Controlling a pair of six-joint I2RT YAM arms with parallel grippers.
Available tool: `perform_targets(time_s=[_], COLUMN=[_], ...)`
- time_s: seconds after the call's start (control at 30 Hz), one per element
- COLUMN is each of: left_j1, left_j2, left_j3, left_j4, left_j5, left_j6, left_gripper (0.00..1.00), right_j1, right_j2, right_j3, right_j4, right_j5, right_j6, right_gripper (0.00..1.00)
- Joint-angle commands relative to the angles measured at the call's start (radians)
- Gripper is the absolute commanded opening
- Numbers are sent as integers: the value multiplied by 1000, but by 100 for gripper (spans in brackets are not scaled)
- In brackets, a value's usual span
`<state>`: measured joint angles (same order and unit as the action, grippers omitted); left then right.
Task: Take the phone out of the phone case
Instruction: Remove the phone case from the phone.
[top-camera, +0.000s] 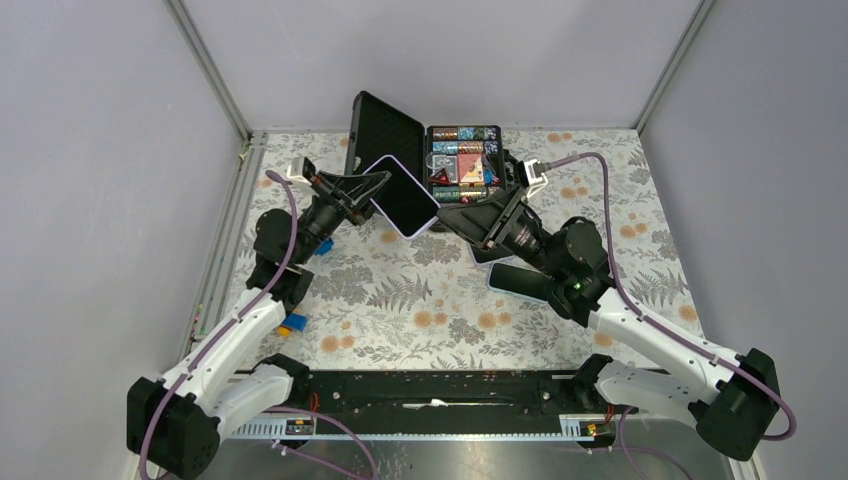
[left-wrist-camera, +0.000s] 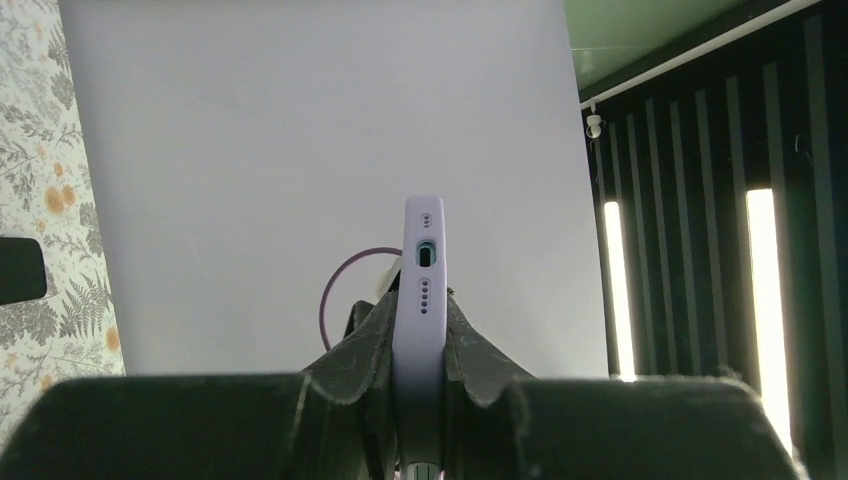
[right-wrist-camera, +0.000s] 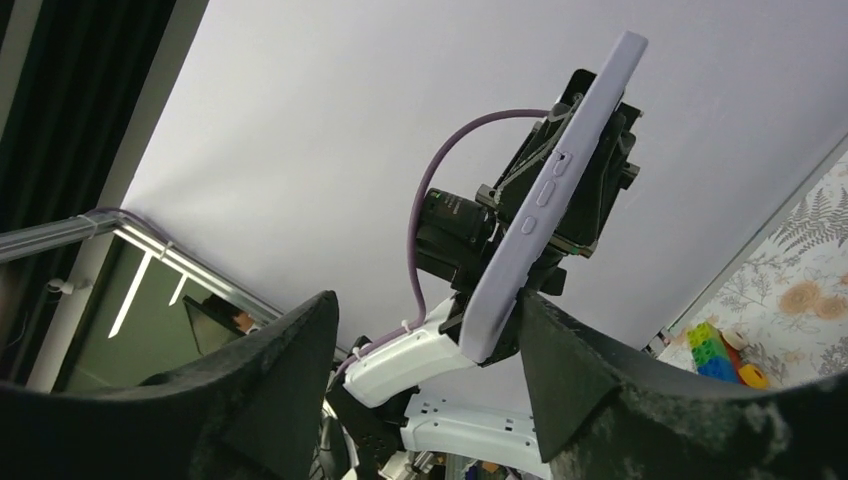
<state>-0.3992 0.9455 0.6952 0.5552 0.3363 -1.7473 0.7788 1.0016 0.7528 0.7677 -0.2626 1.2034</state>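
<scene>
The top view sits high above and behind the left arm (top-camera: 235, 335) and right arm (top-camera: 650, 335), looking steeply down. Their bases lie along the bottom edge, the table (top-camera: 420, 300) fills the middle, and the back wall (top-camera: 450, 50) closes the top. The left wrist camera sits just behind the left gripper (left-wrist-camera: 421, 345) and looks along its fingers at the phone (left-wrist-camera: 424, 270), edge-on and very near, with a pale panel (left-wrist-camera: 300, 120) beyond and dark slats (left-wrist-camera: 700, 200) at the right of the frame. The right wrist camera looks upward through the right gripper (right-wrist-camera: 425, 335), close to the phone's lower end. All three views share the phone. The top and right wrist views also share the left gripper.
</scene>
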Motion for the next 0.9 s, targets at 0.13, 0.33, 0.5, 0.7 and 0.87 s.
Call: perform_targets(time_s=[0.13, 0.33, 0.5, 0.7, 0.87], left_j1=[-1, -1, -1, -1, -1], left_j2=[24, 22, 10, -6, -12], left_j3=[34, 24, 24, 24, 25], left_j4=[148, 167, 155, 134, 109], left_j5=[7, 8, 15, 15, 19], left_j6=[-74, -94, -85, -64, -44], left_gripper=[0, 0, 0, 0, 0], right_j1=[6, 3, -3, -17, -27], right_j2=[49, 37, 38, 42, 38], right_j3=[44, 0, -36, -37, -28], right_j4=[18, 43, 60, 70, 11], right_j5=[-10, 45, 65, 61, 57], right_j6=[7, 50, 90, 111, 119], right_gripper=[48, 44, 68, 62, 69])
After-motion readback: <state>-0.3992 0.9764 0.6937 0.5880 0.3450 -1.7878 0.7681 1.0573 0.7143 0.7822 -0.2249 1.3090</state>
